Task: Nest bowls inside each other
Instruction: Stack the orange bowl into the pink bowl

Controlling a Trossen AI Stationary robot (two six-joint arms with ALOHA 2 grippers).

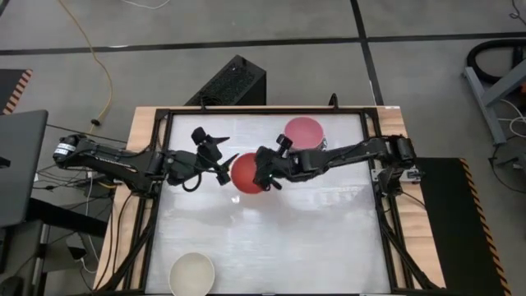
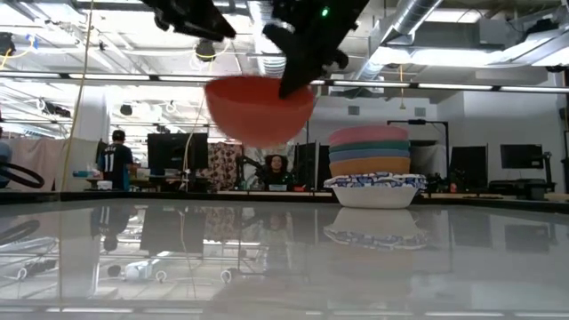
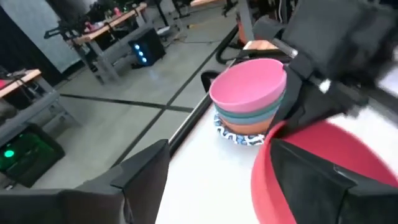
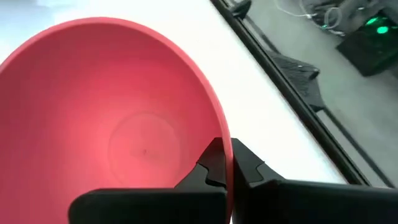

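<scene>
Two arms work over the surface, each with one end effector: the left end effector [image 1: 220,158] and the right end effector [image 1: 261,174].

One red bowl [image 1: 247,173] is held up in the air. One cream bowl [image 1: 192,274] sits alone at the near edge, left of centre. One stack of bowls [image 2: 375,169] stands at the far side, right of centre; its layers read as one pink, one teal, one orange and one white with a blue pattern, though more may be hidden within.

Beyond the surface, two people are visible.
</scene>
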